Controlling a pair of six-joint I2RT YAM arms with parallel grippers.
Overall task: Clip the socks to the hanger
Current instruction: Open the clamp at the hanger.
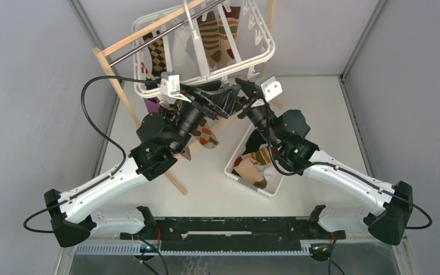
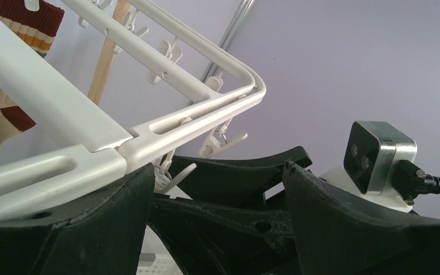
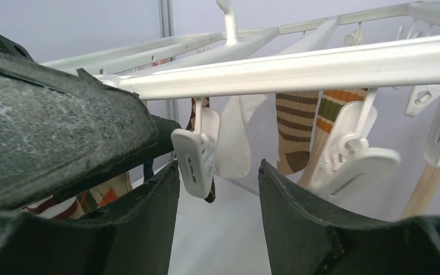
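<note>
— How many socks do I have up there?
— Overhead, four hang inside the hanger (image 1: pixel 201 57): one argyle sock (image 1: pixel 156 54), two striped socks (image 1: pixel 209 35) and one white sock (image 1: pixel 186 44). A purple sock (image 1: pixel 152 105) shows just beyond your left wrist, and a lower argyle sock (image 1: pixel 205 135) shows under it. I cannot tell whether those two are clipped. More sit in the one basket (image 1: pixel 247 183) beneath your right wrist, too bunched to count.

— Which way does the frame run?
— Its long axis crosses in front of both your grippers, side to side, with the right end a little farther off. The crossbars run away from you, and the hook points up onto the metal rod (image 1: pixel 166 33). The near rail sits right above your fingertips.

— And my hands?
— Your left gripper (image 2: pixel 217 169) is spread wide and grips nothing. Its own camera shows the frame's rounded corner, up and ahead of it. Your right gripper (image 3: pixel 217 166) is spread too. Its camera shows one clip (image 3: pixel 195 152) hanging at the mouth of that gap, by the left-hand finger and unpinched. At least three more clips hang off to the right. The overhead view hides the clips near your fingers.
</note>
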